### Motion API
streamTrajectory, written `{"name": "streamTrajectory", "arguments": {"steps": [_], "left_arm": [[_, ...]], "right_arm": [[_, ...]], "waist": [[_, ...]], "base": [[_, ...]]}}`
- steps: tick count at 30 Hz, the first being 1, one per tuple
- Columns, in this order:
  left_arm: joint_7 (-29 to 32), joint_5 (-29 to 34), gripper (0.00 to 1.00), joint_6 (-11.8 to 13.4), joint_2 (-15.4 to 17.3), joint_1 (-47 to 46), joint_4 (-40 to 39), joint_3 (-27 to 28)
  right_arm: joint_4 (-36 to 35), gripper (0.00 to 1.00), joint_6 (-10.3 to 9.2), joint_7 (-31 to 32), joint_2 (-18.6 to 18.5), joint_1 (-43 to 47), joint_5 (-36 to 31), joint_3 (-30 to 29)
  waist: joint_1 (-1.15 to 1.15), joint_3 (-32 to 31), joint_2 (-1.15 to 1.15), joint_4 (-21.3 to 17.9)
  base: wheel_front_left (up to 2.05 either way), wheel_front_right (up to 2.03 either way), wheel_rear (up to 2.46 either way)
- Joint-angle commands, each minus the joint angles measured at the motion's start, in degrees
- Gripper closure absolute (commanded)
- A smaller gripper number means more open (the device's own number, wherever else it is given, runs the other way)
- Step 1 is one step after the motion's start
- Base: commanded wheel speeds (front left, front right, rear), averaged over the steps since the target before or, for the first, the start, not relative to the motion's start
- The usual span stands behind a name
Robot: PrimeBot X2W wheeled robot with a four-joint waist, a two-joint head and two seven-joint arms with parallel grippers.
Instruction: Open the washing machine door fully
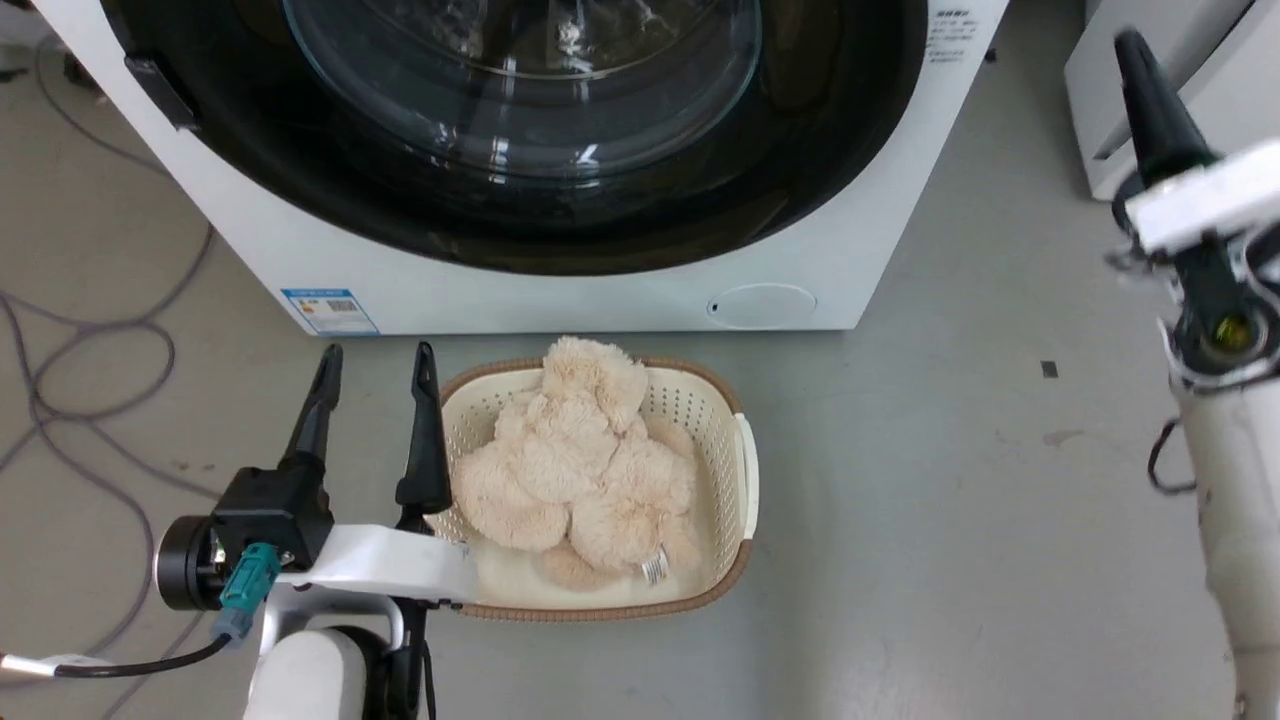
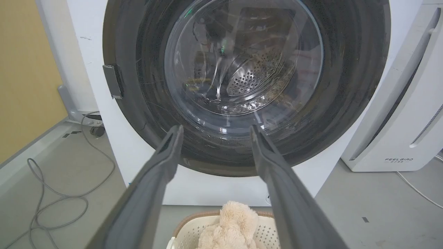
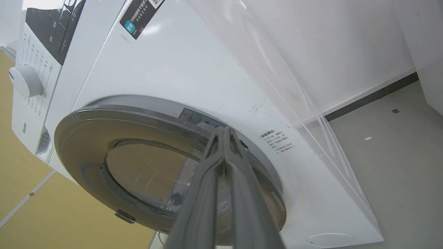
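Black-ringed door (image 1: 560, 235), glass bowl at centre, lies at the upper middle of the head frame and we judge it closed on the machine (image 1: 600, 295); its latch (image 2: 112, 81) sits on the ring's left edge. Left gripper (image 1: 378, 352), lower left, jaws apart, lies below and nearer that latch; right gripper (image 3: 225, 129), jaws together, points at the opposite rim, contact unclear.

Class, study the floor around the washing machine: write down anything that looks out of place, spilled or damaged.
Nothing looks spilled or broken. Loose grey cables sprawl over the floor left of the washing machine, and a basket holding a plush toy sits close before it, below the door.
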Motion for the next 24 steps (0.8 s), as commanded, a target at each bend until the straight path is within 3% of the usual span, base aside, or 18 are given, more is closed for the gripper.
{"name": "streamTrajectory", "arguments": {"steps": [1, 14, 24], "left_arm": [[-0.65, -0.67, 0.0, 0.18, 0.07, -1.32, -0.48, -0.2], [-2.32, -2.56, 0.0, 1.21, 0.07, -3.98, -1.87, -1.07], [-3.4, -3.85, 0.0, 1.81, 0.07, -5.68, -2.3, -1.32]], "right_arm": [[2.64, 1.0, 0.03, 1.38, -0.91, -4.48, 1.73, 1.47], [18.07, 1.0, 0.03, 12.53, -2.0, -27.79, 4.77, 11.19], [25.76, 1.0, 0.04, 20.37, -0.98, -38.76, 6.57, 17.29]], "waist": [[-0.01, 1.16, 0.0, 0.38], [-0.01, 6.74, 0.0, 1.91], [-0.01, 10.11, 0.0, 2.29]], "base": [[0.0, 0.0, 0.0], [0.0, 0.0, 0.0], [0.0, 0.0, 0.0]]}}
